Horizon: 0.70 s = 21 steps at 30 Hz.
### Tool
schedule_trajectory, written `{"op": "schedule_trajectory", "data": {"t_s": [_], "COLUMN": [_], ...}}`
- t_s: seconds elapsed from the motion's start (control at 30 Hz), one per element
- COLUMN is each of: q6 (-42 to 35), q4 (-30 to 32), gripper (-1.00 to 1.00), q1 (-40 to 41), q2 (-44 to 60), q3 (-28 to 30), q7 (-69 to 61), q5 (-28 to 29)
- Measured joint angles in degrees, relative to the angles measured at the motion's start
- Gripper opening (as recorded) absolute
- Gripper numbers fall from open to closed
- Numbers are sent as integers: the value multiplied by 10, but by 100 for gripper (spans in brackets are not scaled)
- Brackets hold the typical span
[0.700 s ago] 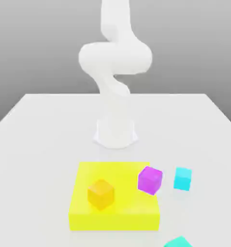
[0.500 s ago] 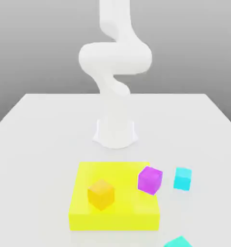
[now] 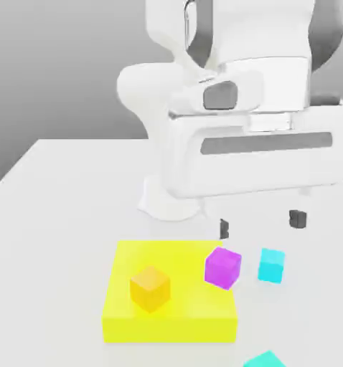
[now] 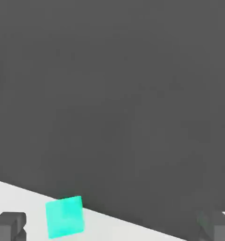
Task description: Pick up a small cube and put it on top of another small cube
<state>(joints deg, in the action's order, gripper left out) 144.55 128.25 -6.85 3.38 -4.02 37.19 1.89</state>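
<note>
White table (image 3: 52, 215) under grey backdrop, gripper (image 3: 260, 223) hung with fingers spread wide and empty, small cube (image 3: 264, 360) lay at the near edge, cut off by the frame.

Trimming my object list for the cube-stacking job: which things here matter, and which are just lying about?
Job: open gripper; teal-green cube; one base cube, not settled which: magenta cube, cyan-blue cube or orange cube.
Lying about: yellow slab.
</note>
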Motion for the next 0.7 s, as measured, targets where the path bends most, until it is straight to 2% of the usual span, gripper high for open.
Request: {"op": "schedule_trajectory", "data": {"t_s": [0.27, 0.43, 0.47, 0.7], "q6": [43, 110, 118, 116], "q4": [-12, -30, -33, -32], "gripper": [0, 0, -100, -100], "q1": [-20, -32, -33, -33], "q2": [167, 271, 281, 279], "q3": [-12, -2, -1, -1], "q7": [-21, -16, -15, -15], "q5": [18, 33, 35, 34]}}
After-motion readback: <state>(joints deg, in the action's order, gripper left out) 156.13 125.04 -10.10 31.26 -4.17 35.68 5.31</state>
